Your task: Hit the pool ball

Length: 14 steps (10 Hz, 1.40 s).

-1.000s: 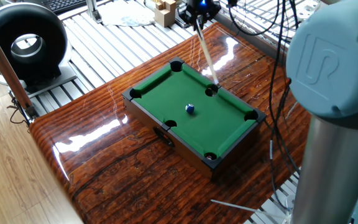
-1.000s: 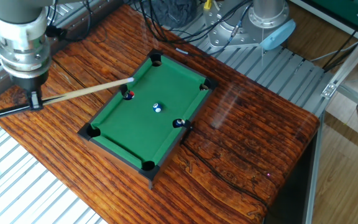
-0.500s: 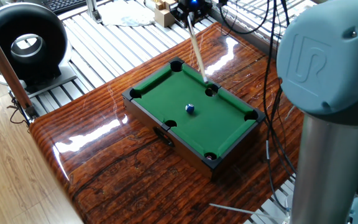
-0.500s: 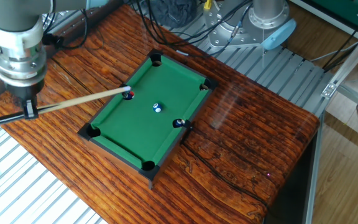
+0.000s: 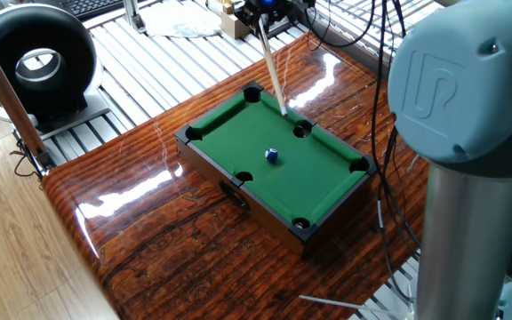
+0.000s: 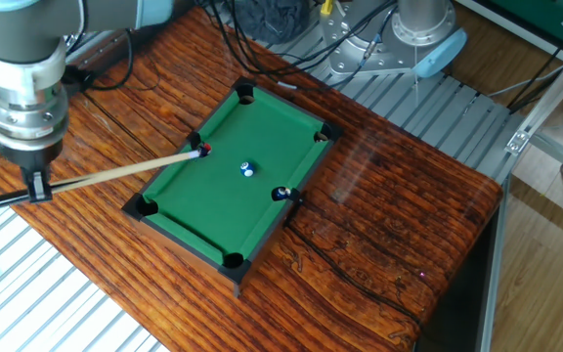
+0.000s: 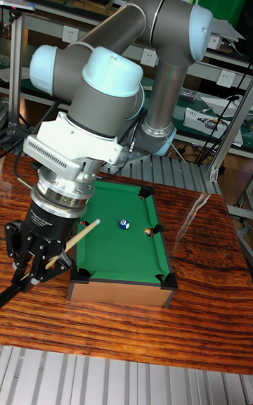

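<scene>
I had drawn the thin wooden cue stick (image 6: 115, 172) back since the earlier frame, so its pale tip sat at the table's side rail instead of over the felt. The tiny blue pool ball with a white spot (image 6: 247, 169) lay mid-felt, ahead of the tip with a clear gap between. I judged it light, hard and quick to roll; it wants a tap through its centre, not a grip. The black two-finger gripper (image 6: 35, 186) was clamped on the cue's rear. The mini green-felt pool table (image 6: 183, 230) sat on glossy wood.
</scene>
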Tool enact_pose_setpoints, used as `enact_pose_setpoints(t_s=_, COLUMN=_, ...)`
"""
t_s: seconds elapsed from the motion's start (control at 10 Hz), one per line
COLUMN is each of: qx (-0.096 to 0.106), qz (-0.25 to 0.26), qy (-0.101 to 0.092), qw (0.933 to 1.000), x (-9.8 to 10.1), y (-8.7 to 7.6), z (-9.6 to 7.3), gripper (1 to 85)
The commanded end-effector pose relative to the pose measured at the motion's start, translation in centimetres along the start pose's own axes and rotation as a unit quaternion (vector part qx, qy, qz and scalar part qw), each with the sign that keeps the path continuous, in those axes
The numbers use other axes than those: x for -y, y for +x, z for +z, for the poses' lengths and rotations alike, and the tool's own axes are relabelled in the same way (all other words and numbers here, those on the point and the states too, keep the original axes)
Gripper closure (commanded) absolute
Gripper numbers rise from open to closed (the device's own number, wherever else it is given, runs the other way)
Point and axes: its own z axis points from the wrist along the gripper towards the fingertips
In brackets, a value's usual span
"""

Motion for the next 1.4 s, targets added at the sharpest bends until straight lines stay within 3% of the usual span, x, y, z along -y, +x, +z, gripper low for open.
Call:
enact_pose_setpoints(t_s=0.0, qx=0.016, qz=0.002, qy=-0.011, qw=0.9998, x=-1.0, y=-0.9, z=-0.1, gripper=84.7)
enact_pose_setpoints(t_s=0.2, qx=0.021, qz=0.01, qy=-0.018, qw=0.9996, x=-1.7, y=-1.2, z=0.0, gripper=84.7)
enact_pose_setpoints(t_s=0.5, qx=0.001, qz=0.006, qy=-0.015, qw=0.9999, x=-1.8, y=0.2, z=0.5, gripper=84.7)
enact_pose_setpoints(t_s=0.9, qx=0.011, qz=0.014, qy=-0.018, qw=0.9997, x=-2.9, y=1.6, z=2.4, gripper=84.7)
enact_pose_setpoints(t_s=1.3, qx=0.001, qz=0.023, qy=-0.024, qw=0.9994, x=-3.1, y=2.0, z=1.7, gripper=84.7)
